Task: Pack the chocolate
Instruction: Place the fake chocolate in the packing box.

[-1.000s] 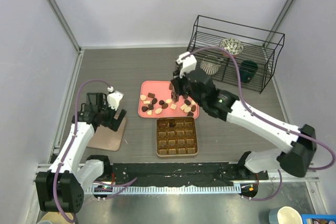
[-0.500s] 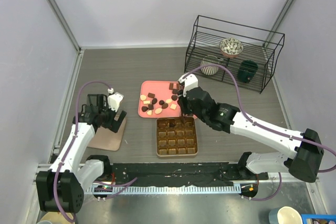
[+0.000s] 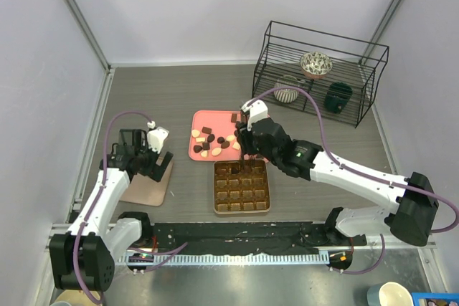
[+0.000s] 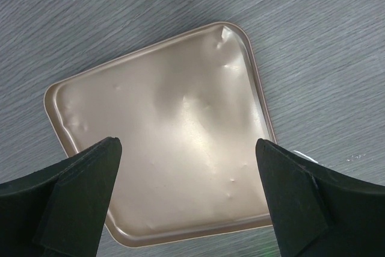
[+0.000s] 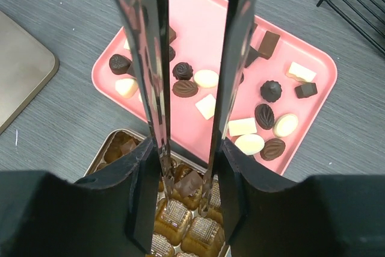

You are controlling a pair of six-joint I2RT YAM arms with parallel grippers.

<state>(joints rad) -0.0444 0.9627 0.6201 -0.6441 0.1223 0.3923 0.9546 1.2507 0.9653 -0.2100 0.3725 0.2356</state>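
left gripper, left of the gridded box: jaws wide open, empty, over gold lid. right gripper at box's far row: jaws part open, brown chocolate between the tips of the tongs it holds. Remaining pieces on pink tray, its edge just beside box's far edge. Wire rack far right of box, walls behind.

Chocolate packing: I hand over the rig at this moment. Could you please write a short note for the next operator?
Left end effector: open, empty, above the flat gold lid.
Right end effector: holding tongs, their tips on either side of a brown chocolate in a tray-side cell of the gridded box; gripping or released, unclear.
Done: that piece is in the box; a second piece seems to sit in a corner cell.
Left: many loose chocolates on the pink tray; most cells empty.
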